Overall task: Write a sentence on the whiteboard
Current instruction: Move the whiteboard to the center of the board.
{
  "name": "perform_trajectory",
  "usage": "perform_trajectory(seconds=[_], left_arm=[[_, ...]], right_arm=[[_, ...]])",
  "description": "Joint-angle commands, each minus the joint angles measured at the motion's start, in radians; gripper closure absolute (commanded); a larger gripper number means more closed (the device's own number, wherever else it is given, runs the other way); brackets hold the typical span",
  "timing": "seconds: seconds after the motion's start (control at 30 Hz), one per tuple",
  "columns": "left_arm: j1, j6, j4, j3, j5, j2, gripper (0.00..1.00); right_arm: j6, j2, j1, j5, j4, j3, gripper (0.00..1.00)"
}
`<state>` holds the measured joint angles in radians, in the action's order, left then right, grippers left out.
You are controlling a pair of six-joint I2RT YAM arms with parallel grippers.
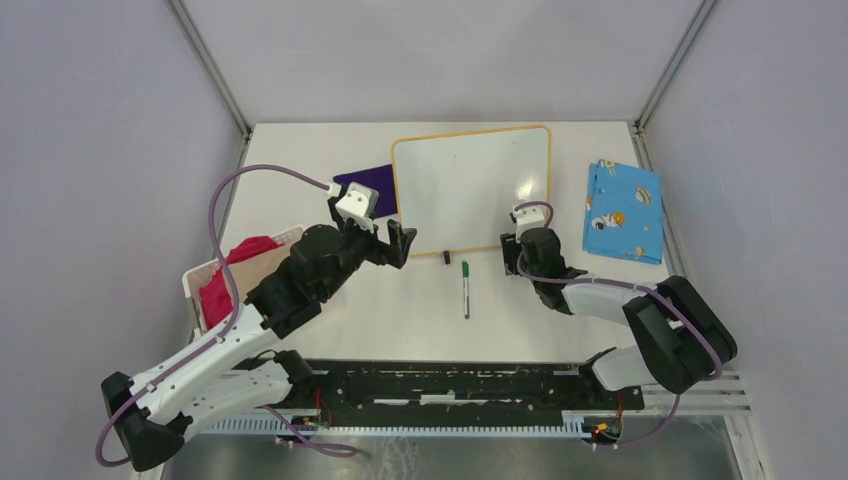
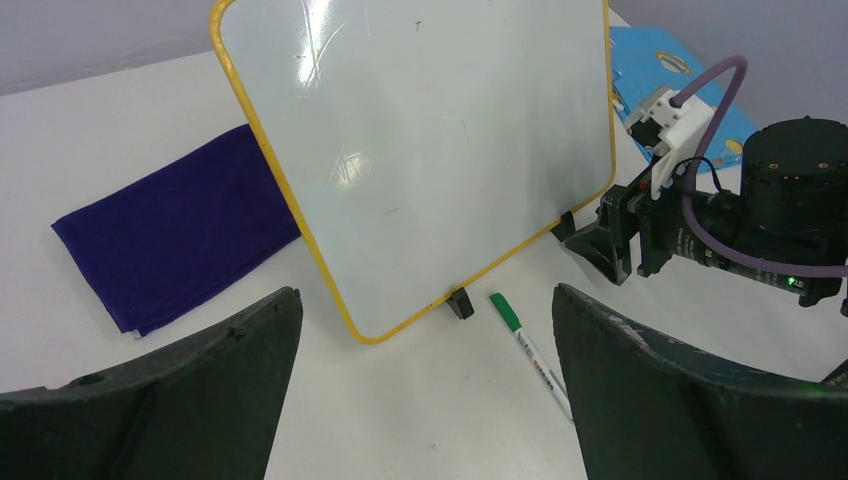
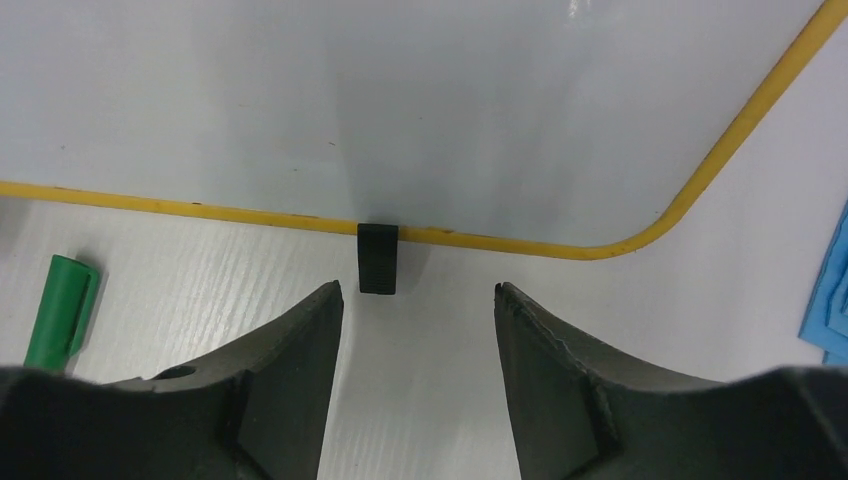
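Observation:
The whiteboard [image 1: 470,185] [image 2: 420,150] [image 3: 400,100], white with a yellow-orange frame, stands tilted at mid-table on small black feet [image 3: 378,258]. Its face is bare, and no sentence is in view. A green-capped marker [image 1: 465,288] [image 2: 530,350] [image 3: 62,310] lies on the table just in front of the board. My left gripper [image 1: 383,243] [image 2: 425,293] hovers open off the board's lower left corner, holding nothing. My right gripper [image 1: 514,250] [image 3: 418,289] is low at the board's lower right edge. Its jaws are apart and empty, with one foot just ahead of the left finger.
A purple cloth [image 1: 360,185] [image 2: 180,235] lies left of the board. A blue patterned cloth [image 1: 623,210] [image 2: 660,70] lies to the right. A red cloth [image 1: 235,275] rests on a tray [image 1: 197,285] at the table's left edge.

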<state>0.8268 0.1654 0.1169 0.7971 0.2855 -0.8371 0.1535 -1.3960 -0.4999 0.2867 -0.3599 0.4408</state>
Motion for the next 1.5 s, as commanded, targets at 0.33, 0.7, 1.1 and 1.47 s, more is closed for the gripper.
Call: perform_trajectory(seconds=[0.33, 0.7, 1.1, 1.47], left_arm=[[0.005, -0.033, -0.052, 0.001, 0.004, -0.003, 0.0], [0.004, -0.036, -0.052, 0.001, 0.003, -0.01, 0.0], [0.005, -0.035, -0.052, 0.002, -0.002, -0.013, 0.0], [0.005, -0.029, -0.052, 0.004, -0.011, -0.015, 0.0]], right_arm=[[-0.029, -0.11, 0.018, -0.036, -0.091, 0.097, 0.5], [-0.028, -0.141, 0.019, -0.053, -0.108, 0.106, 0.69], [-0.013, -0.096, 0.014, -0.073, -0.123, 0.027, 0.94], [0.059, 0.014, -0.044, -0.05, -0.105, -0.084, 0.99]])
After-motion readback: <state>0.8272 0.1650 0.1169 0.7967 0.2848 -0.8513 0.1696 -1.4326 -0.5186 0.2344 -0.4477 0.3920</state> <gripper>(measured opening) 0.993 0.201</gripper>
